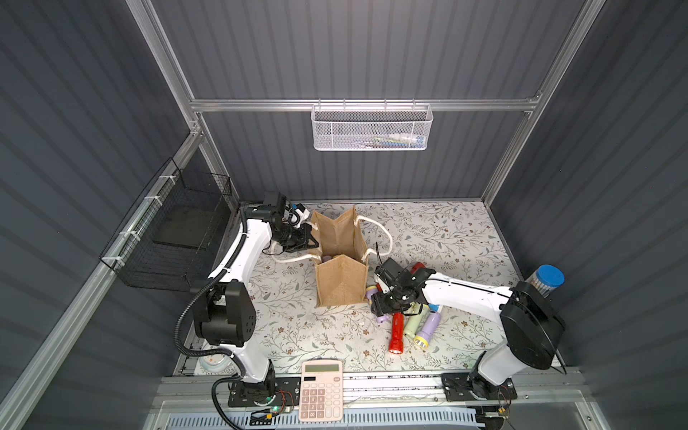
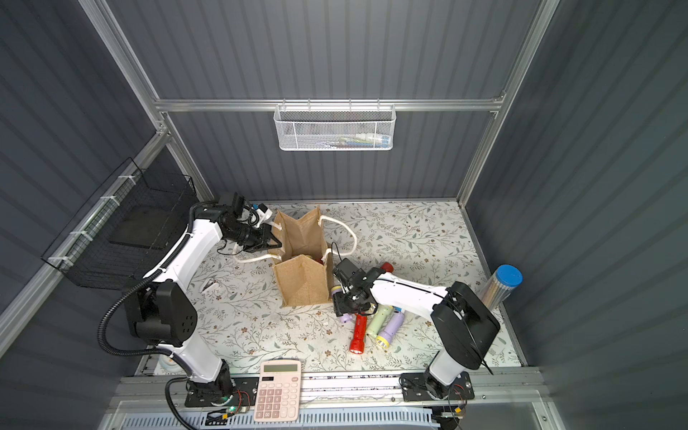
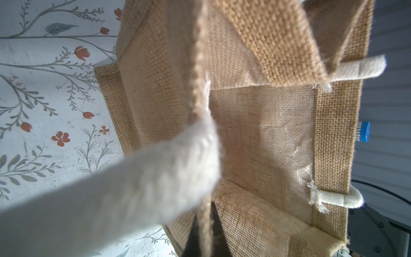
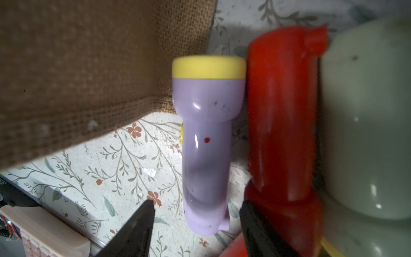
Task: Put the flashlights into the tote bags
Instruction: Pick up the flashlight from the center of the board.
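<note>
Pinching the left rim of the tote bag in the left gripper, jaws clenched tight on the jute edge right beside 1 white rope handle; standing the bag upright that way, mouth open, left of the middle of the table and nearer its far edge than its near one; glimpsing a lilac shape down inside.

Poising the right gripper low over the flashlights heaped just right of the bag and of the table's middle; jaws released and spread, straddling the tail end of 1 lilac flashlight with a gap on each side, grasping nothing.

Finding that flashlight flat on the table, yellow-rimmed head at the bag's near right corner; touching the jute or not, cannot tell.

Noting a red flashlight alongside on its right, then a pale green flashlight, then a 2nd lilac flashlight, yellow rim toward the near edge; also a pink calculator on the near edge and a blue-capped tube of pencils at the right edge.
</note>
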`<act>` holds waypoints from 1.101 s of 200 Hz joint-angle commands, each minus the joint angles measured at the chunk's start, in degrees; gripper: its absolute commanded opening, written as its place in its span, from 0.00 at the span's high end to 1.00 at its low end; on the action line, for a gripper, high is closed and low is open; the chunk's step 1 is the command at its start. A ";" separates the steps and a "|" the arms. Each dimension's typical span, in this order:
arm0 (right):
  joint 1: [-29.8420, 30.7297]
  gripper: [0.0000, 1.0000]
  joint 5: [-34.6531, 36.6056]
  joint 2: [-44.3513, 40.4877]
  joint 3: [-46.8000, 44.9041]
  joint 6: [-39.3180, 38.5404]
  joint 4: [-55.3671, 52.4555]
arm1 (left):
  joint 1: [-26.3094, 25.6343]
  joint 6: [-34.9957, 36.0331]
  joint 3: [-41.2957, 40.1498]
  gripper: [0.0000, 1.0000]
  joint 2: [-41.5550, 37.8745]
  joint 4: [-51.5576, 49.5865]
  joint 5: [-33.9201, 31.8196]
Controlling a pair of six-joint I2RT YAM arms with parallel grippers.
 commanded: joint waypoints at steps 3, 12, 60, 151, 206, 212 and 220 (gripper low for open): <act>0.64 0.36 1.29 1.54 2.34 -1.48 -0.25 | 0.50 1.25 0.87 1.00 -1.27 -0.94 0.46; 0.78 0.36 1.42 2.26 2.77 -1.81 -0.38 | 0.53 1.27 0.90 1.00 -1.27 -0.95 0.42; 1.05 0.37 3.46 5.82 4.54 -1.99 -2.64 | 0.54 1.29 0.56 1.00 -1.36 -1.08 0.08; 2.00 0.39 4.75 11.13 5.25 -2.76 -5.25 | 0.53 1.55 -0.14 1.00 -1.44 -0.95 -0.47; 2.02 0.43 6.09 12.35 5.64 -2.33 -6.01 | 0.54 1.64 -0.23 1.00 -1.26 -0.94 -0.60; 2.10 0.44 6.17 12.29 5.59 -2.29 -6.22 | 0.54 1.64 -0.23 1.00 -1.27 -0.86 -0.55; 2.11 0.45 6.22 12.21 5.53 -2.18 -6.40 | 0.54 1.56 -0.24 1.00 -1.22 -0.88 -0.50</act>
